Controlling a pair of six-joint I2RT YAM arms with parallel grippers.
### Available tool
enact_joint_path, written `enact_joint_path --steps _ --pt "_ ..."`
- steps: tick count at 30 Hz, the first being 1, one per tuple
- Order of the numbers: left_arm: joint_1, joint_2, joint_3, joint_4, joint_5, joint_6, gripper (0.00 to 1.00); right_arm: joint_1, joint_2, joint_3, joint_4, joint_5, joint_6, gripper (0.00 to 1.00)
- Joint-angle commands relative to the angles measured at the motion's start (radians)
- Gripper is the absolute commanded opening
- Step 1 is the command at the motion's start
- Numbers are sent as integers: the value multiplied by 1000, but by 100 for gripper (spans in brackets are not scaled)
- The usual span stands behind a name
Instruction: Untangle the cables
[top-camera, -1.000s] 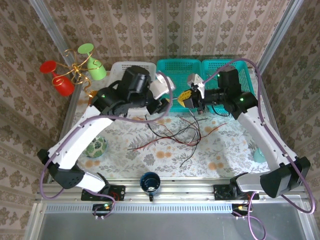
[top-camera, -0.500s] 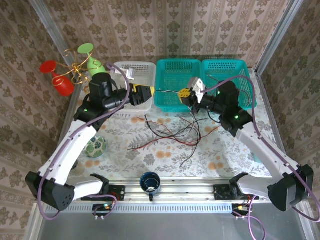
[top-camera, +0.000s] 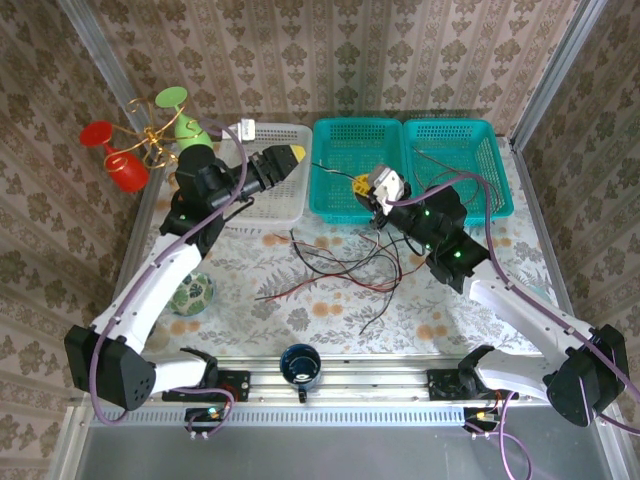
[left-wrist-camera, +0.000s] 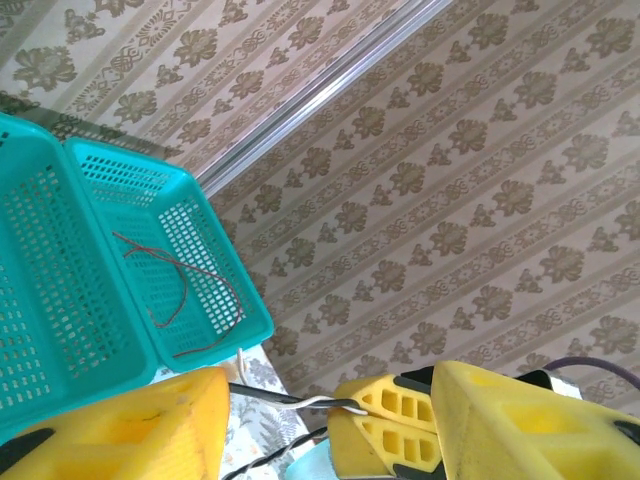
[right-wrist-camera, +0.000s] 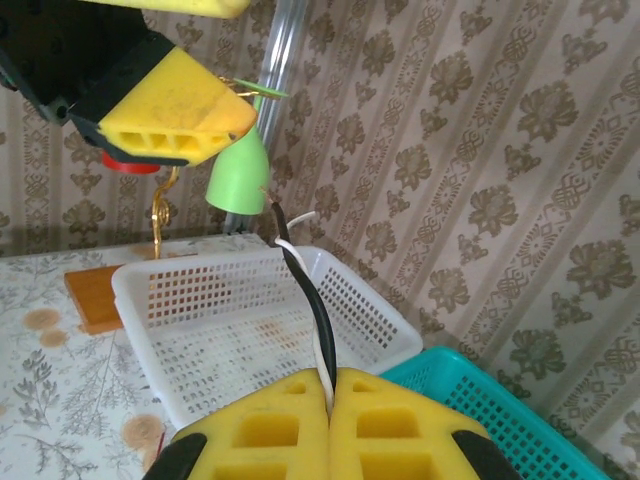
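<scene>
You had the right tool (right-wrist-camera: 328, 386) clamped on black and white cables (right-wrist-camera: 306, 300) above the teal basket (top-camera: 335, 140), left tool (top-camera: 286, 160) open alongside; hauling harder risked cinching the tangled cables (top-camera: 340, 268) on the counter (top-camera: 300, 312).

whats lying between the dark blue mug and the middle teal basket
A loose tangle of red and black cables, spread on the flowered tablecloth. The top view shows it.

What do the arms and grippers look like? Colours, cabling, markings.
The left arm and right arm have white links and black joint housings, each with a small green light. A purple cable loops along each arm. The left gripper and right gripper carry yellow fingers with rectangular cut-outs.
</scene>
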Motion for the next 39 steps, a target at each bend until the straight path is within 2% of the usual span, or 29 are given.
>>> enact_joint_path --steps 1,4,10,22,27,30,34,37,39 --pt "3 9 -25 81 21 -62 56 11 -32 -11 85 41 0 0" --pt "-2 25 -39 145 40 -105 56 14 -30 -5 90 36 8 0" --pt "-27 40 -29 143 49 -87 53 24 -28 26 61 15 30 0" --pt "-33 49 -28 154 49 -80 32 34 -17 39 36 -4 20 0" --pt "-61 52 -29 157 44 -79 38 36 -19 36 35 -15 24 0" --pt "-63 56 -24 157 45 -79 36 37 -17 35 29 -21 22 0" --pt "-65 58 -23 164 42 -79 29 39 -15 34 24 -21 19 0" --pt "-64 56 -25 161 37 -75 29 39 -17 32 22 -18 15 0" --pt "-65 53 -27 161 31 -75 33 39 -19 30 22 -15 14 0"
